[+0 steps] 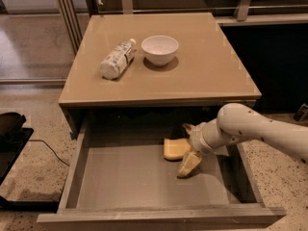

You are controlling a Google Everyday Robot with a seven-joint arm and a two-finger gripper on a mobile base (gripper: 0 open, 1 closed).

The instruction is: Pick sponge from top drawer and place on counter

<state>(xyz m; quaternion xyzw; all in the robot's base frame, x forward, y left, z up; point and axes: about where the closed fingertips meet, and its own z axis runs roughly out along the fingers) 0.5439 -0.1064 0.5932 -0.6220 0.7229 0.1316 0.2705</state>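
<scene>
The top drawer [127,179] is pulled out, its grey bottom visible. The pale-yellow sponge [174,148] lies on the drawer floor at the back, right of centre. My gripper [188,146] reaches in from the right, down inside the drawer at the sponge's right end. It is open: one cream finger [189,162] lies in front of the sponge and the other finger tip [186,127] sits behind it. The sponge rests on the drawer floor. The tan counter [207,76] lies above the drawer.
A white bowl [160,48] and a plastic bottle [117,59] lying on its side sit on the counter's back left. My white arm [260,129] crosses the drawer's right wall. A black object [9,129] with a cable lies on the floor at left.
</scene>
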